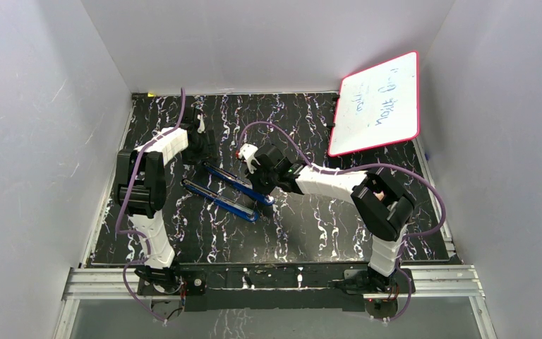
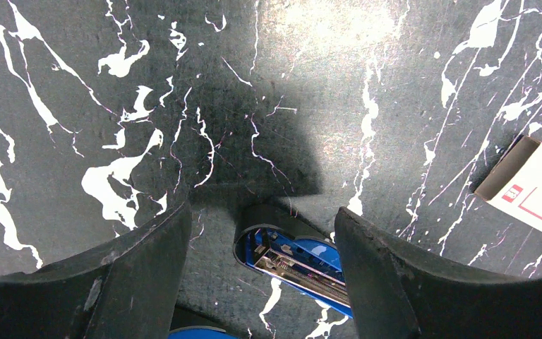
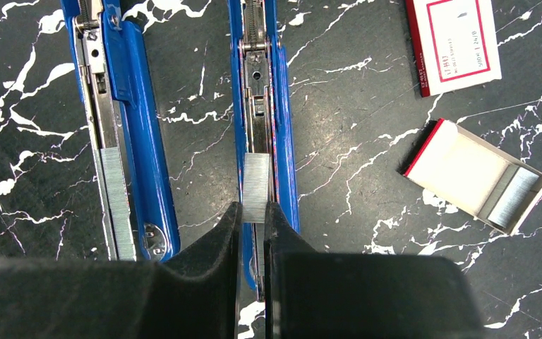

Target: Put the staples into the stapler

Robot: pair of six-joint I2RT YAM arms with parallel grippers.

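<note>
Two open blue staplers lie side by side on the black marbled table. My right gripper [image 3: 253,208] is shut on a short silvery strip of staples [image 3: 256,185], held over the channel of the right-hand stapler [image 3: 261,106]. The other stapler [image 3: 130,141], to its left, has a long strip of staples [image 3: 115,201] in its rail. In the top view my right gripper [image 1: 257,173] is at the far stapler [image 1: 229,180]. My left gripper [image 2: 261,212] is open, its fingers either side of a blue stapler's end [image 2: 289,258].
A red-and-white box lid [image 3: 455,42] and its open tray [image 3: 466,169], with more staples [image 3: 512,199] inside, lie right of the staplers. The box [image 2: 529,187] also shows in the left wrist view. A whiteboard [image 1: 377,102] leans at the back right corner.
</note>
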